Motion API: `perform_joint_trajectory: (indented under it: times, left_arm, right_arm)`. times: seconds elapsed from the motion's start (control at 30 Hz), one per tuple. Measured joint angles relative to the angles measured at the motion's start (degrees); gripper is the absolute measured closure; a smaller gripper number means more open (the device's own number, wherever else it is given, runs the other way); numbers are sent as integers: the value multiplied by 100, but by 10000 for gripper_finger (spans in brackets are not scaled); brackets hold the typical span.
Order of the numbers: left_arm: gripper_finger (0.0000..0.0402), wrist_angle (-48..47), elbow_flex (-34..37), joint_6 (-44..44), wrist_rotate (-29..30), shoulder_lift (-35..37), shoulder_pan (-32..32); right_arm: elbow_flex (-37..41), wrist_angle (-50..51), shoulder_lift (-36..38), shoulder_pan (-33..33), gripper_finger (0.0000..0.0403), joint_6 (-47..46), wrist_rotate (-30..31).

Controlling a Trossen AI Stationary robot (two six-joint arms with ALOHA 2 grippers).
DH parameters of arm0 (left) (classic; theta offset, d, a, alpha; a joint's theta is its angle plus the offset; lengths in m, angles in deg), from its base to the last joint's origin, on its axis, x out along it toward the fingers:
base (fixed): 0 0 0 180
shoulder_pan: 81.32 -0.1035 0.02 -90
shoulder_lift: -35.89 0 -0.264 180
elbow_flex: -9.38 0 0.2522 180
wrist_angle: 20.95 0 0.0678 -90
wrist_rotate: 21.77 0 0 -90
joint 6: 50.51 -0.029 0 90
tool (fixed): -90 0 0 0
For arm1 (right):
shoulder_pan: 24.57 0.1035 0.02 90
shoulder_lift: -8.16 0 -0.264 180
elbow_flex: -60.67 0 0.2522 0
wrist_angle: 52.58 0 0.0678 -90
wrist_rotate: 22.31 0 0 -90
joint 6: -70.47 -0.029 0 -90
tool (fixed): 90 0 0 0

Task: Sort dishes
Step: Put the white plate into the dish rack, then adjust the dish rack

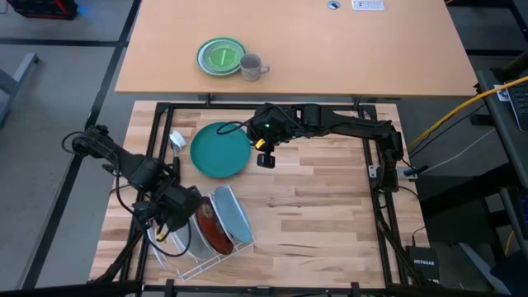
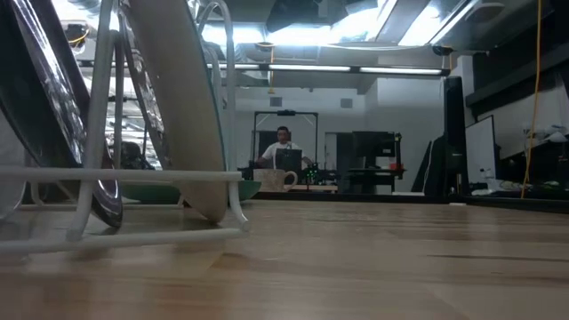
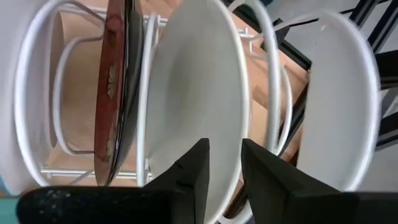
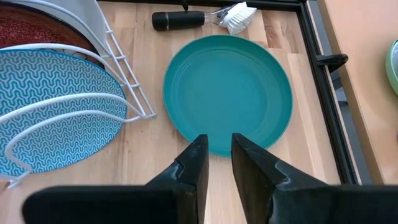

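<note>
Four plates stood in the white wire rack (image 1: 216, 247) at the bench's front-left corner: two white plates (image 3: 199, 106), red flowered plate (image 3: 114, 93), blue patterned plate (image 4: 53, 112). The teal plate (image 1: 220, 149) lay flat behind it. The left gripper (image 3: 222, 163) was over a white plate, the right gripper (image 4: 216, 155) over the teal plate's edge; both were slightly parted, holding nothing.

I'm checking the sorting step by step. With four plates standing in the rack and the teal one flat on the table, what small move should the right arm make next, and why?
Probably lower the right gripper onto the near rim of the teal plate. It hovers high over that rim, holding nothing, and this plate alone lies outside the rack.
</note>
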Motion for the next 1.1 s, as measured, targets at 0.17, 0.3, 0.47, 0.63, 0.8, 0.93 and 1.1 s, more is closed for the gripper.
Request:
perform_joint_trajectory:
  times: [0.17, 0.3, 0.47, 0.63, 0.8, 0.93, 1.1]
  left_arm:
    - [330, -254, -404, 117, 169, 0, -4]
    - [339, -473, -850, 311, 393, 0, -4]
    - [351, -443, -1213, 1289, 363, 85, 49]
    - [365, -453, -1223, 2628, 192, 384, 342]
    - [387, -447, -1218, 4014, 148, 549, 829]
    - [399, -281, -987, 4580, 350, 547, 1346]
    - [400, -87, -473, 5097, 416, 535, 1875]
  right_arm:
    - [0, -3, -1, 3, 329, 1, -2]
    - [-7, -52, -124, 88, 329, 63, 9]
    - [-7, -201, -457, 352, 329, 426, 9]
    - [-7, -210, -783, 590, 329, 619, 9]
    - [-1, -202, -971, 686, 329, 727, 117]
    - [0, -209, -1037, 713, 329, 753, 291]
    - [0, -201, -1090, 713, 329, 754, 369]
